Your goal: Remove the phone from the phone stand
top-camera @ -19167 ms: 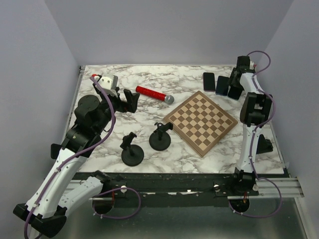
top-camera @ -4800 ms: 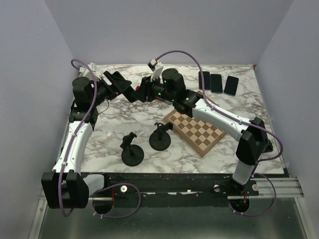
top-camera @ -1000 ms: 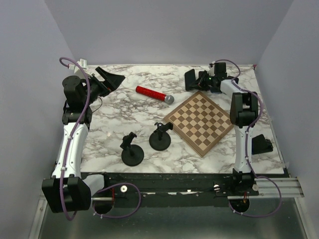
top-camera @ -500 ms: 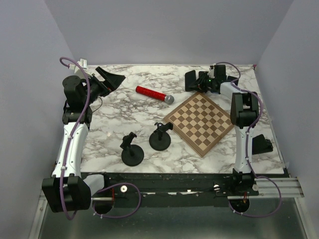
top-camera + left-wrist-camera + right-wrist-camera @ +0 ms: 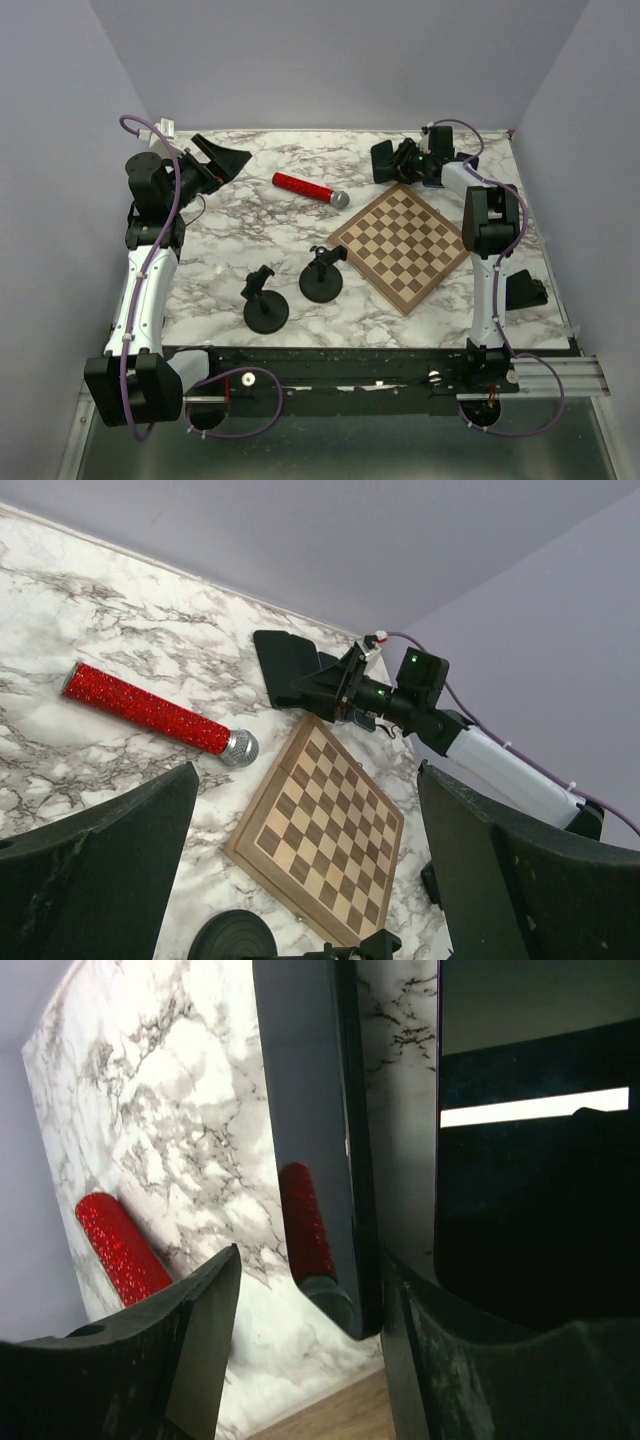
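Observation:
Two black phone stands (image 5: 266, 301) (image 5: 322, 275) stand empty near the table's front. At the back right, a dark phone (image 5: 381, 160) (image 5: 310, 1110) is tilted on its edge on the marble. My right gripper (image 5: 396, 162) (image 5: 310, 1258) straddles it with its jaws open. The phone leans against the right finger (image 5: 470, 1360), and there is a gap between it and the left finger (image 5: 150, 1360). A second phone (image 5: 540, 1160) lies just to the right. My left gripper (image 5: 228, 158) (image 5: 308, 770) hangs open and empty at the back left.
A red glitter microphone (image 5: 310, 190) lies at the back centre. A wooden chessboard (image 5: 403, 248) lies right of the stands. A black block (image 5: 525, 290) sits near the right edge. Grey walls enclose the table on three sides.
My right gripper's jaws have spread apart and released the phone, which stays at the back right. The left arm has moved to the back left.

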